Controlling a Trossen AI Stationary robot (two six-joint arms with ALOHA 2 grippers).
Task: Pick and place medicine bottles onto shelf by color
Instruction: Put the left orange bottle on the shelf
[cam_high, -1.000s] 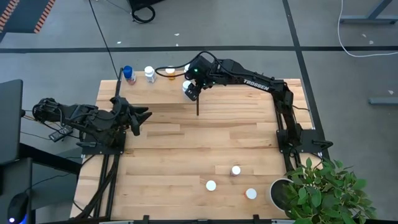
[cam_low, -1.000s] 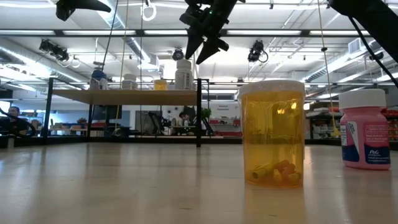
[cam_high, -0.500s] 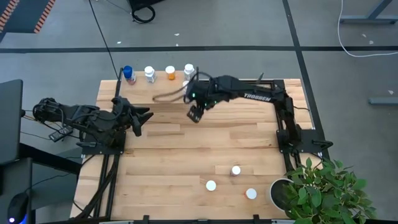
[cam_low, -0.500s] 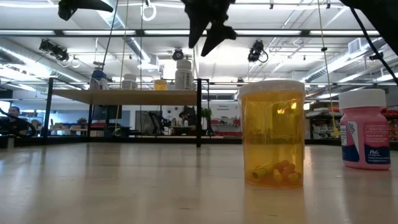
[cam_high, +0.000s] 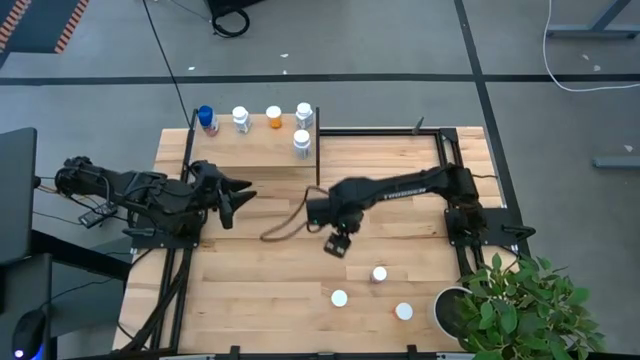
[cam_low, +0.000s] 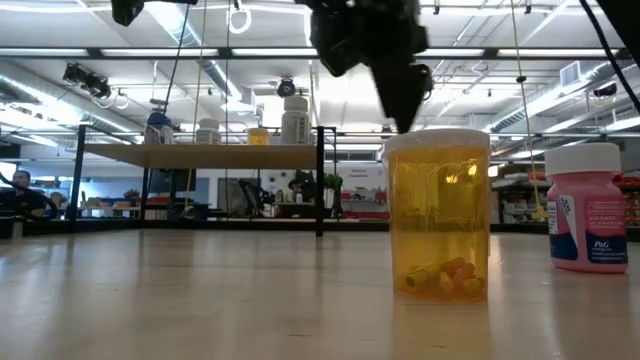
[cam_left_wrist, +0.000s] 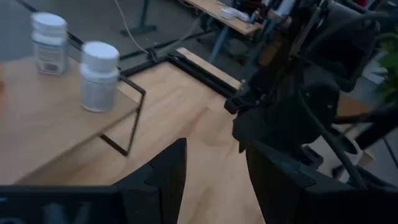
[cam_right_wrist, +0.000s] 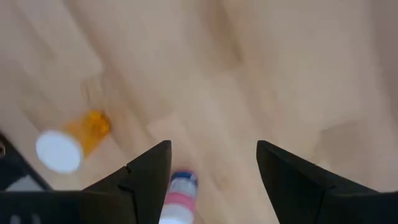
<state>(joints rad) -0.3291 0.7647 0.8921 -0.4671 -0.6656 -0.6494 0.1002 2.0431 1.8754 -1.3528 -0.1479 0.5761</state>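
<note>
The shelf (cam_high: 250, 152) stands at the table's far left and bears several medicine bottles: one blue-capped (cam_high: 205, 118), one orange (cam_high: 273, 117), the others white, the nearest of them (cam_high: 301, 143) by the shelf's right end. Three white-capped bottles (cam_high: 379, 273) stand on the table near its front right. In the low view these show as an orange bottle (cam_low: 437, 215) and a pink one (cam_low: 585, 208). My right gripper (cam_high: 338, 245) hangs open over the table's middle, pointing down, with nothing in it. My left gripper (cam_high: 235, 195) is open at the left, just in front of the shelf.
A potted plant (cam_high: 520, 305) fills the near right corner. The right wrist view looks down on the orange bottle (cam_right_wrist: 65, 146) and the pink one (cam_right_wrist: 177, 198) below the fingers. A cable (cam_high: 285, 225) loops from the right arm over the table's middle.
My right gripper has left the shelf's right end and swung toward the table's near edge and down, tipping until it points straight down. Its fingers stay apart. My left gripper has edged a little toward the right. The bottles on the shelf have not moved.
</note>
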